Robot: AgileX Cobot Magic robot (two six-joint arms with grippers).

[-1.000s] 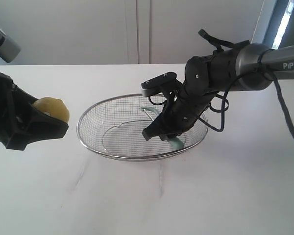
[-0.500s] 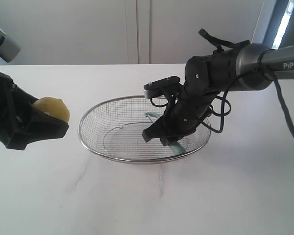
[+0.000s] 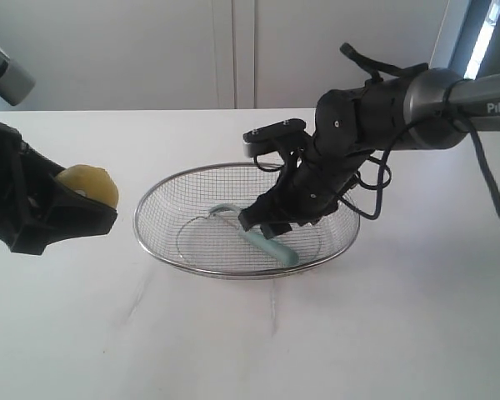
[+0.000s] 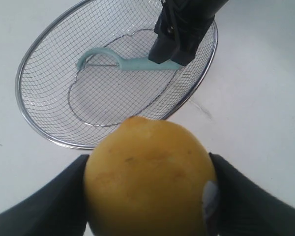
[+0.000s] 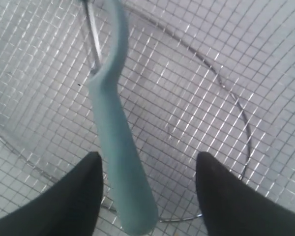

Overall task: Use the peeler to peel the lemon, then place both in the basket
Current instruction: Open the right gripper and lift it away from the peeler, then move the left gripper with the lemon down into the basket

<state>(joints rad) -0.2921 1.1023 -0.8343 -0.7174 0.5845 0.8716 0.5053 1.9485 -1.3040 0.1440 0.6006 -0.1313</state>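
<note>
Two grippers visible. I see the left gripper (image 4: 148,201) clenched on the lemon (image 3: 89,187) at the exterior view's left edge, apart from the basket (image 3: 138,227). Right gripper (image 5: 147,164) has its jaws spread, gripping nothing. Peeler (image 3: 262,242) lies on the mesh inside the basket, mid-frame.

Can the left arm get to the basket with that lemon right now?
Probably yes. The basket's half nearest the lemon is bare mesh; the right tool hangs open over the peeler in the other half.

Basket (image 3: 175,200) shiny metal mesh; peeler (image 3: 267,244) matt plastic handle; lemon (image 3: 87,185) dimpled skin.
</note>
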